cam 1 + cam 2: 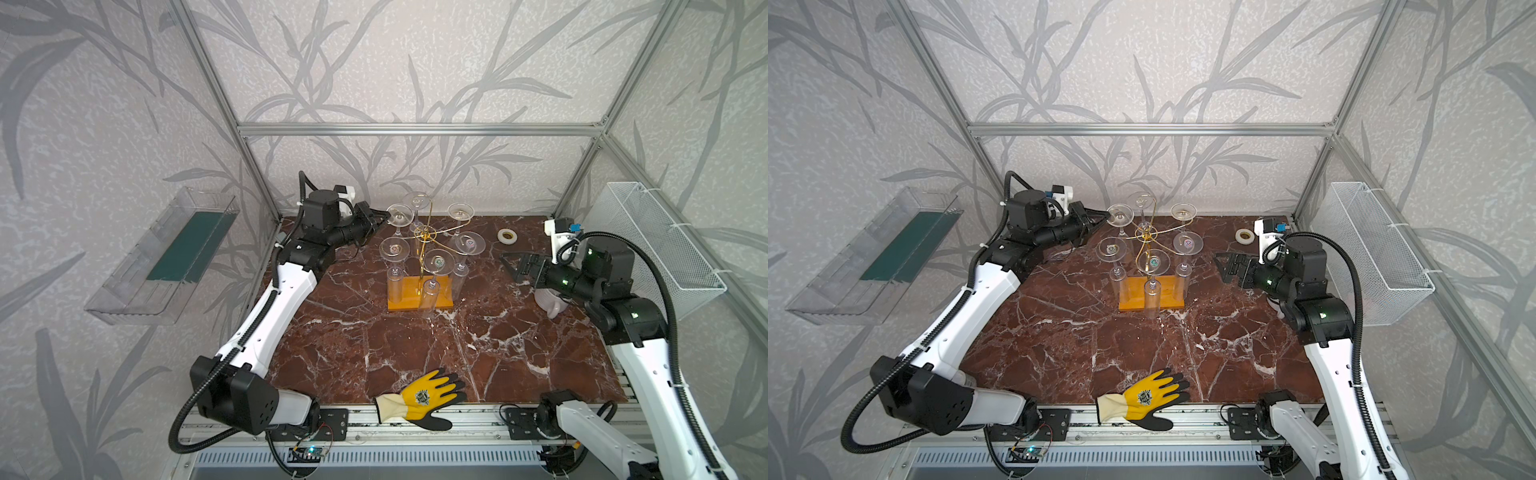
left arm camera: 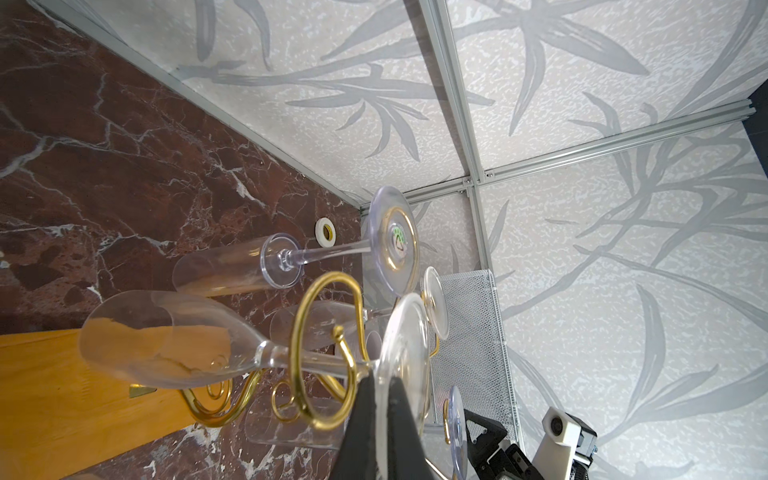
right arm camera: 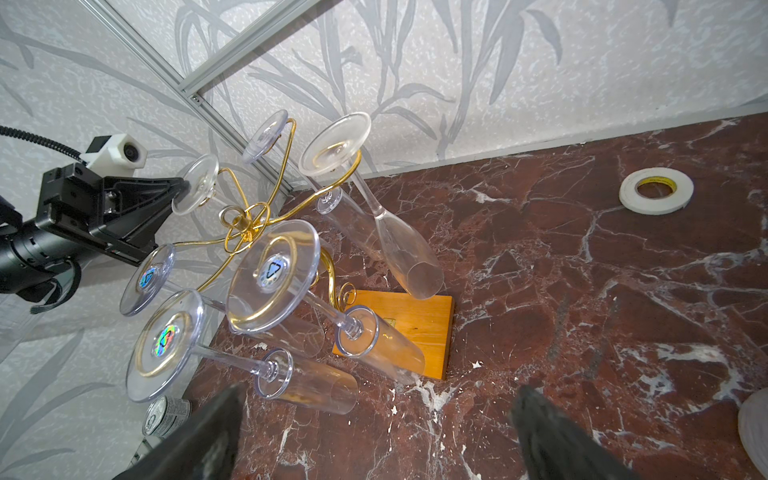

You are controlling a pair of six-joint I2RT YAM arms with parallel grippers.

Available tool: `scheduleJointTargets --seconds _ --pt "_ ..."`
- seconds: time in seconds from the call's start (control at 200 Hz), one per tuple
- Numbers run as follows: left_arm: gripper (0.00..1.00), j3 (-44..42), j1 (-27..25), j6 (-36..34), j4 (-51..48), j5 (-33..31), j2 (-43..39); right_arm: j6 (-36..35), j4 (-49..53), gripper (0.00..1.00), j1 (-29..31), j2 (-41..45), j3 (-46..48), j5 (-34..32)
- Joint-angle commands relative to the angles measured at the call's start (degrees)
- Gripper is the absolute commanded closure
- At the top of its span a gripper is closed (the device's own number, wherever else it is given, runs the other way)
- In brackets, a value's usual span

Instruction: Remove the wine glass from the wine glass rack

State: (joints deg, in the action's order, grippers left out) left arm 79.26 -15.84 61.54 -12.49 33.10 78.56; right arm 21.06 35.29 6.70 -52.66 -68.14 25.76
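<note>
Grasp made: left gripper [image 1: 386, 215] clamps the wine glass [image 1: 401, 214] foot, mid-frame; right gripper [image 1: 510, 266] wide open. Next: ease stem off wine glass rack [image 1: 423, 237]

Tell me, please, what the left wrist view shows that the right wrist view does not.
Only the left wrist view: the white mesh basket and the right arm's camera. Only the right wrist view: a tin can and the left end effector from outside, closed on a wine glass foot. Both: the gold wine glass rack, its orange base, hanging glasses and the tape roll.
</note>
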Motion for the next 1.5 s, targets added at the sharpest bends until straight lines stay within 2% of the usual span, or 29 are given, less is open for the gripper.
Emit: scheduleJointTargets --seconds 0.0,0.25,0.68,1.044,1.289,1.494 --pt "1.00 -1.9 -0.3 0.0 1.3 -1.0 -3.9 0.2 0.7 0.01 0.1 1.0 -1.3 0.0" --pt "1.00 -0.7 -0.1 -4.0 -4.0 -2.8 -6.1 0.0 1.3 0.01 0.2 1.1 -1.4 -0.2" --pt "1.00 1.7 0.7 -10.7 -11.8 -9.8 -10.1 -0.4 1.3 0.01 0.2 0.8 -1.5 0.0" --pt "1.00 7.0 0.9 -29.1 -19.4 -17.9 -12.9 -1.1 1.1 0.01 0.2 -0.5 -3.8 0.6" --pt "1.00 3.9 0.4 -42.9 -14.7 -21.0 -18.3 -0.6 0.7 0.01 0.2 -1.7 -5.4 1.2" --pt "1.00 2.8 -1.7 -52.5 -12.9 -20.9 -20.7 1.9 -1.3 0.01 0.2 -2.4 -6.5 3.9"
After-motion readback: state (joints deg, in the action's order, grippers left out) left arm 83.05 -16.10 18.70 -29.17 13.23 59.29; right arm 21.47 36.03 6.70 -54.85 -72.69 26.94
